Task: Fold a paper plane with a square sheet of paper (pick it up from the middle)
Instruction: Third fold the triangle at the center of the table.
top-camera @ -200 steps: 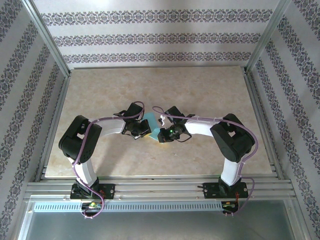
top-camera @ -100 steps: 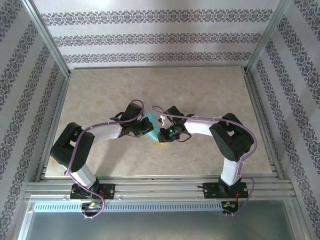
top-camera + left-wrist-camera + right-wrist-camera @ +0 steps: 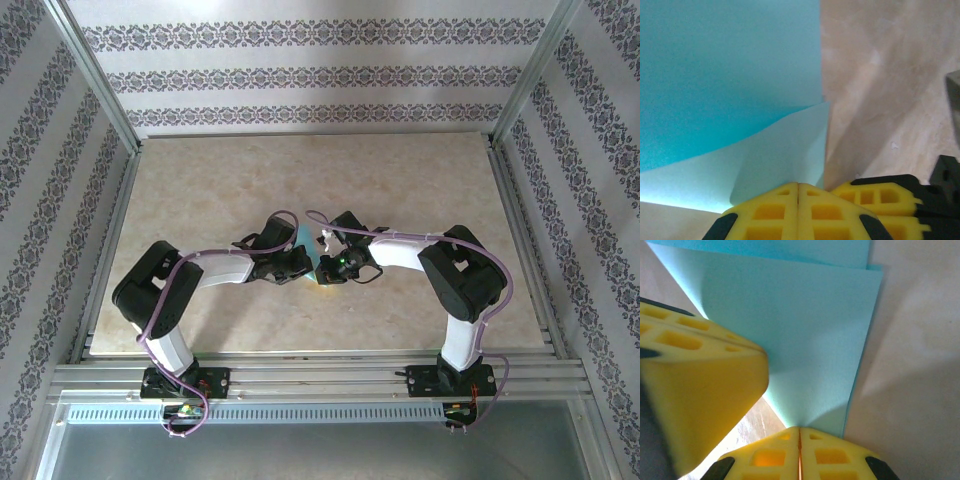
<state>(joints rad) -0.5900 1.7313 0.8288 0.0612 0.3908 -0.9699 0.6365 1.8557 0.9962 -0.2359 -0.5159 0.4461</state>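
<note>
Paper is folding tighter: the thin turquoise-blue square sheet (image 3: 730, 65) is sitting mid-table, and the left claw (image 3: 798, 186) is sliding right toward the right claw (image 3: 800, 429), both pressing on its edge.

Both my arms reach in from their bases with elbows bowed outward and forearms angled toward each other, so the wrists nearly meet. My left hand (image 3: 298, 266) and my right hand (image 3: 322, 268) sit tip to tip, just beside one another. On the left wrist camera, the left hand's yellow pads (image 3: 770, 215) are pressed flat together, pressing on the folded sheet of paper (image 3: 780, 155) at its near edge. The right hand's pads (image 3: 835, 455) are nearly closed on the sheet's corner, with the left hand's fingers just beside them.
</note>
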